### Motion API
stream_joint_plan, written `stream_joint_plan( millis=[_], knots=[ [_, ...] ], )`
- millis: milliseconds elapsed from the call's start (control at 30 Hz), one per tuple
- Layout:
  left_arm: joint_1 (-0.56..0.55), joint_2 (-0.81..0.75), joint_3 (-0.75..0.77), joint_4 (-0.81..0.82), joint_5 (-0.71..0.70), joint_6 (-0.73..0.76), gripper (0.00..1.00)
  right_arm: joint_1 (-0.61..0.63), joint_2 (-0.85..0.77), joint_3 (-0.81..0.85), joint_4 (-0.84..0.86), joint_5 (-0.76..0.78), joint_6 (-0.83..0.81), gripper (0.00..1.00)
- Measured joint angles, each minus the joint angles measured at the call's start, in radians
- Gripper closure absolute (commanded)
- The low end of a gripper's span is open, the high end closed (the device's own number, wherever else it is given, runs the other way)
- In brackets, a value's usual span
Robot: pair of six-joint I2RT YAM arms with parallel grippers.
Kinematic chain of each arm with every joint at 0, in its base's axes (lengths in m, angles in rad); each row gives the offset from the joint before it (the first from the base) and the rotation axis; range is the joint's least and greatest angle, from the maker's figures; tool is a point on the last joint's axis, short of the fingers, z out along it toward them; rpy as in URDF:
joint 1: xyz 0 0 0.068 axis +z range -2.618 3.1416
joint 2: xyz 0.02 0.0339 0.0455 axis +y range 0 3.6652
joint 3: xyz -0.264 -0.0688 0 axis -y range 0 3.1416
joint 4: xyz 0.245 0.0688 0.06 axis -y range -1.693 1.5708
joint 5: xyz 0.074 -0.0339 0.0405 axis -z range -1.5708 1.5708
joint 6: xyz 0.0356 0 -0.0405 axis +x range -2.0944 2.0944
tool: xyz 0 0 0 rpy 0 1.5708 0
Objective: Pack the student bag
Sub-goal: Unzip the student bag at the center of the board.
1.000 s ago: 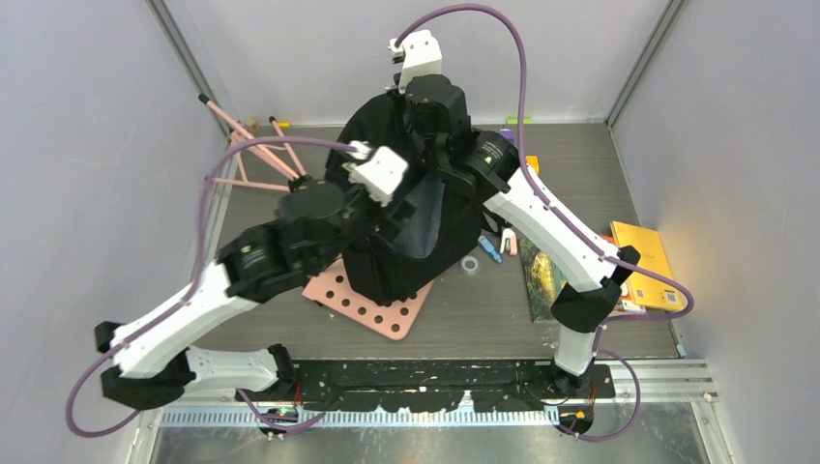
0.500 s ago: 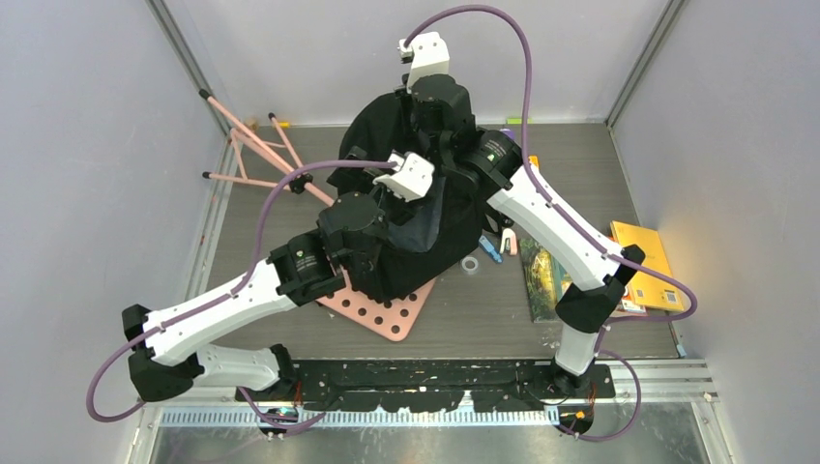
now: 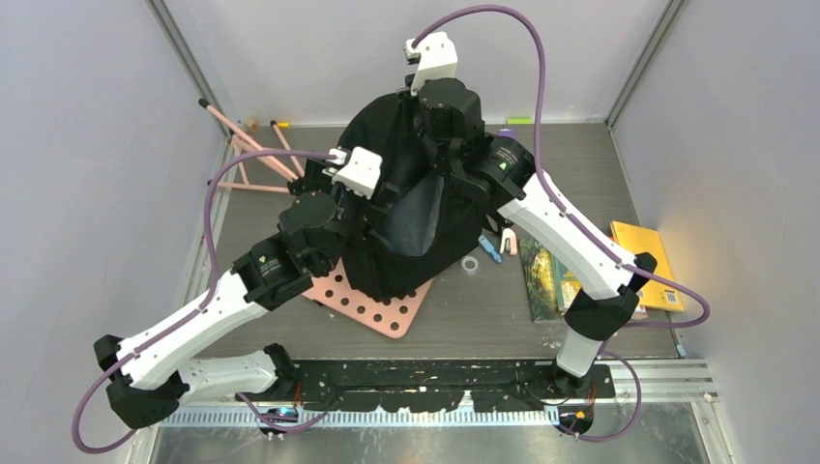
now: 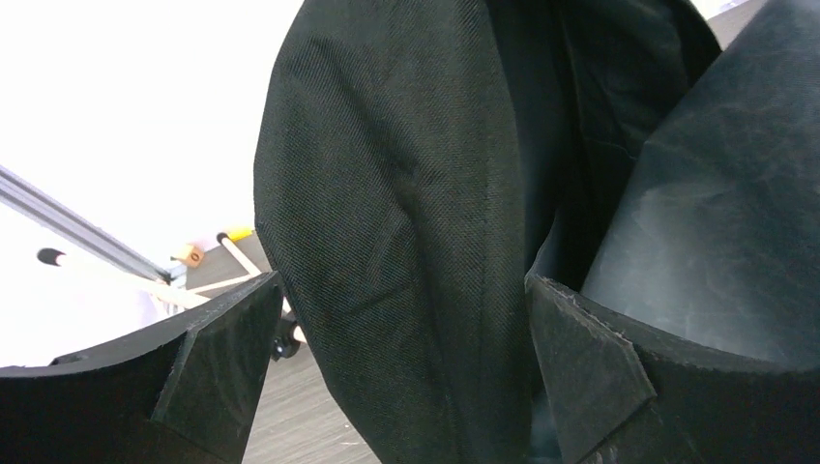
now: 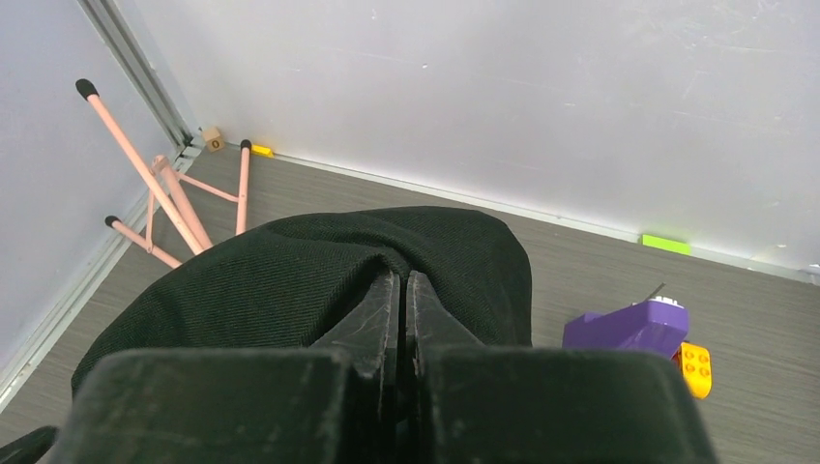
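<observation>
Left arm reaches forward and inward, elbow low. Left gripper spread wide, student bag fabric between its fingers. Right arm stretches far forward, wrist raised. Right gripper squeezed together, pinching the bag's top fold.

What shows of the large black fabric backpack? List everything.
The large black fabric backpack stands upright mid-table, its base partly on a pink perforated board. The weave looks coarse and soft. The mouth gapes, showing grey lining. The right gripper pinches a bunched fold at the top, fingers shut. The left gripper straddles a side fold, fingers apart.
</observation>
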Motion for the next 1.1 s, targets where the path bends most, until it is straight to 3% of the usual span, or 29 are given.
stream_joint_plan(
  millis=[167, 267, 400, 567, 733, 900, 1100],
  knots=[
    [0.060, 0.048, 0.004, -0.013, 0.046, -0.046, 0.00, 0.000, -0.005, -0.002, -0.009, -0.006, 0.013, 1.00],
    [0.076, 0.087, 0.020, -0.013, 0.063, -0.061, 0.22, 0.000, -0.013, -0.029, -0.009, -0.011, 0.014, 1.00],
    [0.080, 0.144, 0.067, -0.017, 0.058, -0.076, 0.64, -0.008, -0.055, -0.104, -0.008, -0.008, 0.018, 0.99],
    [0.086, 0.173, 0.095, -0.030, 0.059, -0.079, 0.84, -0.008, -0.159, -0.237, -0.004, -0.010, 0.048, 0.80],
    [0.087, 0.159, 0.103, -0.060, 0.114, -0.086, 0.90, -0.003, -0.314, -0.426, -0.001, 0.003, 0.117, 0.68],
    [0.087, 0.108, 0.070, -0.077, 0.200, -0.113, 0.92, 0.003, -0.448, -0.614, -0.029, 0.011, 0.221, 0.66],
    [0.092, 0.058, 0.022, -0.074, 0.219, -0.132, 0.94, 0.001, -0.488, -0.737, -0.145, 0.013, 0.362, 0.62]
  ],
)
